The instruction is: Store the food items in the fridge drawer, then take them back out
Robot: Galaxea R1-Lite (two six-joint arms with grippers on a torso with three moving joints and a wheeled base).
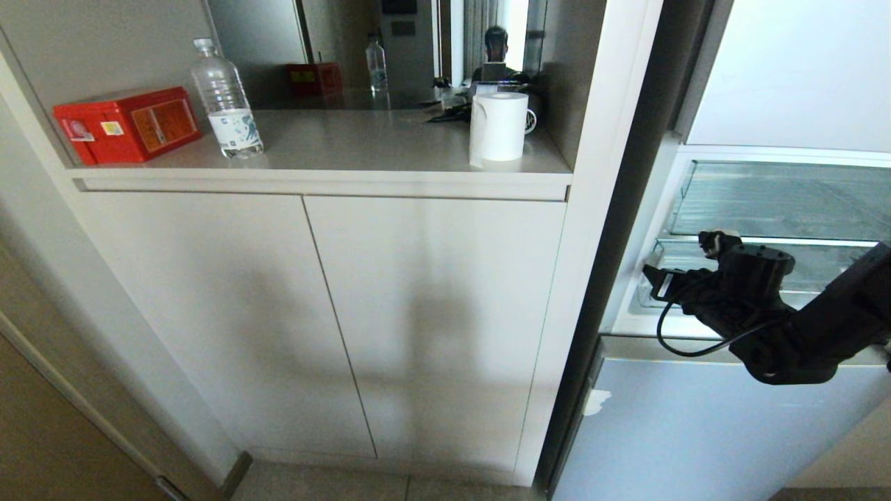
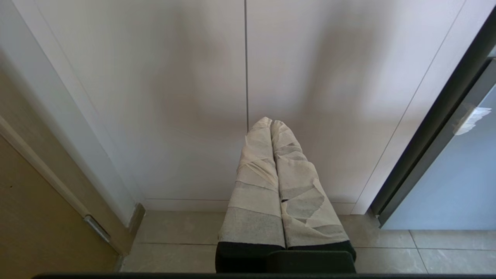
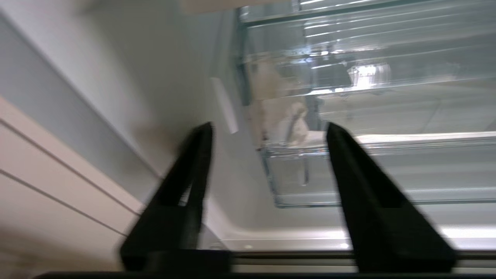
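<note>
Right hand (image 3: 267, 130): black fingers spread with nothing between them, poised before the open fridge at the left front corner of the fridge drawer (image 3: 372, 170), presumably to reach its lip.
Left hand (image 2: 271, 124): taped fingers pressed together on nothing, parked low before the cabinet doors (image 2: 193, 97).
Fridge drawer: lower clear bin, ribbed; something whitish visible inside.
Upper bin (image 1: 786, 198): apparently empty.
Food items: none recognisable in any view.
Bench (image 1: 362, 146): carries a red tin (image 1: 127, 124), water bottle (image 1: 226, 101), paper roll (image 1: 498, 126).

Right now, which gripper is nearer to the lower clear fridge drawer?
Right. The right gripper is open just in front of the fridge drawer, touching nothing. The left gripper is shut, down in front of the cabinet doors.
</note>
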